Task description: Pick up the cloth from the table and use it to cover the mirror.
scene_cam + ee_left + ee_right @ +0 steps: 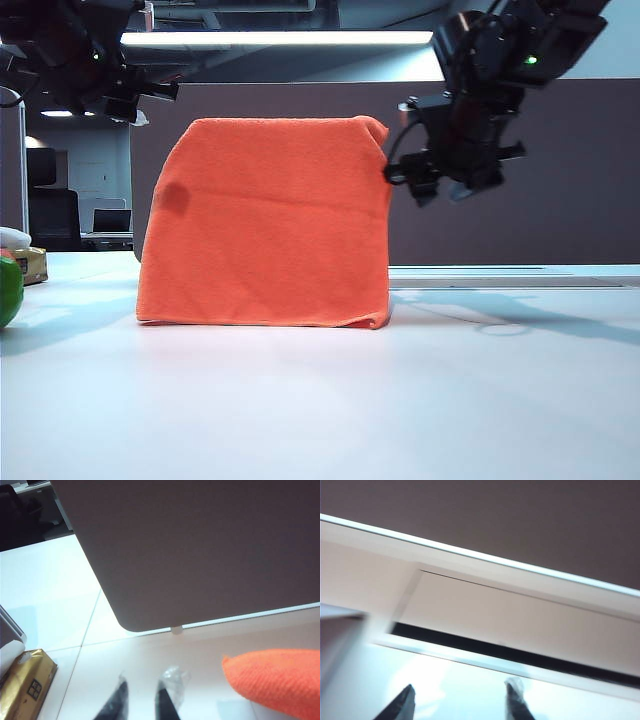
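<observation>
Cloth draped over the mirror, both end effectors up and free of it.

My right end effector (460, 702) hangs just beside the cloth's (265, 225) upper right corner with its fingers about half open and nothing between them; my left end effector (142, 700) sits high near the upper left corner, fingers a narrow gap apart and holding nothing, with the cloth's edge off to one side in its wrist view. The cloth hangs down to the counter (320, 400), hiding the mirror entirely. I judge it light, soft and fuzzy, so it grips well but sags. I'd pinch a top corner if it needs straightening, gently, since the hidden mirror could tip.
</observation>
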You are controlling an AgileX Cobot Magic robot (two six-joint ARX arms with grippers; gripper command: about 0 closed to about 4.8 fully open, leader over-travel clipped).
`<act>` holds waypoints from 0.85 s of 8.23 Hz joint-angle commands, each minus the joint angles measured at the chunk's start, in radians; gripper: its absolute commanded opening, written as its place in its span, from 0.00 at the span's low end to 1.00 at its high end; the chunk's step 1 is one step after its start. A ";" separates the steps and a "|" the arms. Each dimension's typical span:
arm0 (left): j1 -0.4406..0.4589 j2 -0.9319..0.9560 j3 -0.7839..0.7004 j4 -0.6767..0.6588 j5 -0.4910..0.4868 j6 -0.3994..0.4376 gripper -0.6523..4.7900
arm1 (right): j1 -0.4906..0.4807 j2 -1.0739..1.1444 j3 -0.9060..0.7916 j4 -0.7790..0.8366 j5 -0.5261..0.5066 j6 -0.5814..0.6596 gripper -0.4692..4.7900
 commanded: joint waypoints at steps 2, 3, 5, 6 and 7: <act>0.001 -0.066 0.004 0.068 0.007 -0.030 0.11 | -0.082 -0.055 0.005 -0.027 0.115 0.018 0.16; 0.031 -0.104 0.004 0.052 0.060 -0.051 0.11 | -0.086 -0.103 0.005 -0.028 0.113 0.018 0.08; 0.047 -0.142 0.004 0.006 0.099 -0.090 0.11 | -0.086 -0.151 0.005 -0.045 0.105 0.018 0.08; 0.056 -0.155 0.003 -0.014 0.114 -0.094 0.11 | -0.086 -0.176 0.004 -0.055 0.096 0.017 0.08; 0.073 -0.179 0.003 -0.053 0.136 -0.094 0.11 | -0.085 -0.222 0.004 -0.080 0.065 0.016 0.08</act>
